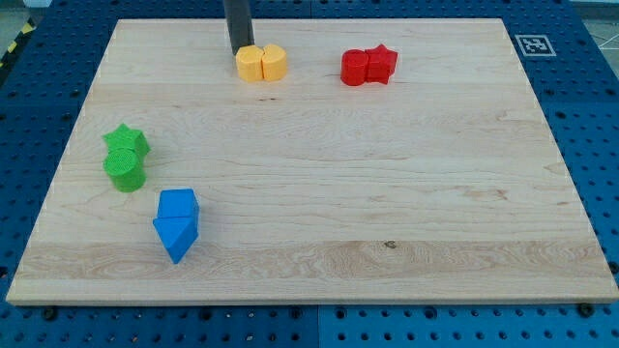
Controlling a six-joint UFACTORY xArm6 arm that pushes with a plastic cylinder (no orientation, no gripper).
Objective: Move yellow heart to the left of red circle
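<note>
Two yellow blocks sit touching near the view's top, left of centre: a left one (pixel 250 65) and a right one (pixel 275 62). One of them is the yellow heart, but I cannot tell which from their shapes. The red circle (pixel 355 68) lies to their right, touching a red star (pixel 383 64) on its right side. A bare gap of board separates the yellow pair from the red circle. My tip (pixel 239 50) is at the upper left edge of the left yellow block, touching it or very nearly.
A green star (pixel 127 141) and a green circle (pixel 125 170) sit together at the view's left. A blue cube (pixel 179 206) and a blue triangle (pixel 175 237) sit below them. The wooden board (pixel 387 193) is bordered by a blue pegboard.
</note>
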